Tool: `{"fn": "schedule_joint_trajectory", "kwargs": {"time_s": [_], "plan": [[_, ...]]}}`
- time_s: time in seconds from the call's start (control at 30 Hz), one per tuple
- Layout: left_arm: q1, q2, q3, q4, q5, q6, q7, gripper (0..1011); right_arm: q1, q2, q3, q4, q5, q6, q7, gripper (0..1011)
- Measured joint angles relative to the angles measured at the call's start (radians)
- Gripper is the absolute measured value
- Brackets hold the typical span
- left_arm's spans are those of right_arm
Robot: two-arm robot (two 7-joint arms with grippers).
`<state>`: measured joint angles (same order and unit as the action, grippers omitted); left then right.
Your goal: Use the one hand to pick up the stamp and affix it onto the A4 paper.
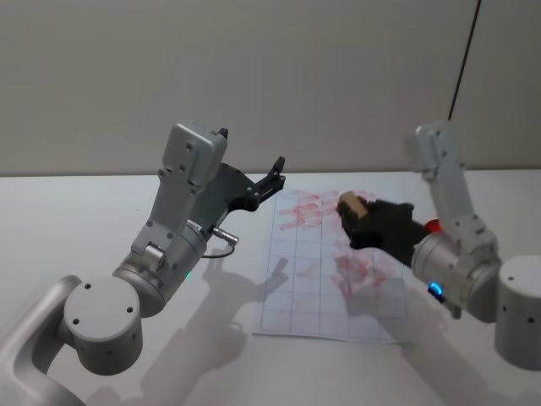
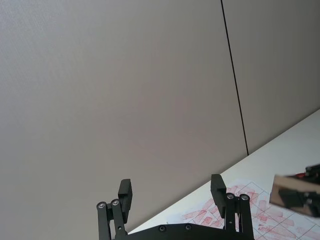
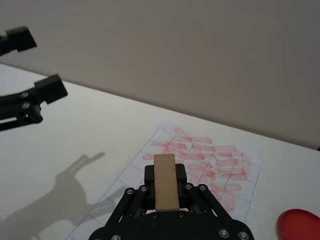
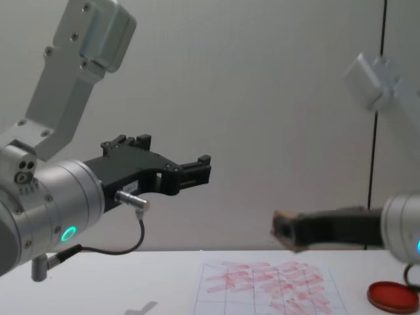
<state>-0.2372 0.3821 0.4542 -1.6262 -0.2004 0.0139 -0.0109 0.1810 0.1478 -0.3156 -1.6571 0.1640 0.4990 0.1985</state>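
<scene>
Head view shows your right hand [image 1: 362, 213] clamped on the stamp [image 1: 352, 203], hovering above the A4 paper [image 1: 334, 266]; left hand [image 1: 272, 178] gapes empty; lower straight down.

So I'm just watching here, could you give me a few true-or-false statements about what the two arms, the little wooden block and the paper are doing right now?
1. The right gripper is shut on the stamp. True.
2. The stamp is pressed flat on the A4 paper. False: it is held in the air above the sheet.
3. The left gripper is open and holds nothing. True.
4. The paper is blank. False: red stamp marks cover much of its grid.
5. The red ink pad sits on the paper. False: it lies on the table beside it.
</scene>
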Motion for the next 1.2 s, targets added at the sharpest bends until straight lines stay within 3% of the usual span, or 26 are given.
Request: {"fn": "schedule_joint_trajectory", "kwargs": {"time_s": [0.27, 0.53, 0.83, 1.2], "plan": [[0.000, 0.000, 0.000, 0.000, 0.000, 0.000, 0.000, 1001, -0.012, 0.022, 0.036, -0.046, 0.035, 0.013, -0.059, 218], [0.000, 0.000, 0.000, 0.000, 0.000, 0.000, 0.000, 1001, -0.020, 0.053, 0.074, -0.038, 0.047, 0.017, -0.108, 218], [0.000, 0.000, 0.000, 0.000, 0.000, 0.000, 0.000, 1001, -0.003, 0.073, 0.106, 0.037, 0.037, -0.002, -0.137, 218], [0.000, 0.000, 0.000, 0.000, 0.000, 0.000, 0.000, 1001, 0.063, 0.067, 0.119, 0.201, 0.009, -0.042, -0.129, 218]]}}
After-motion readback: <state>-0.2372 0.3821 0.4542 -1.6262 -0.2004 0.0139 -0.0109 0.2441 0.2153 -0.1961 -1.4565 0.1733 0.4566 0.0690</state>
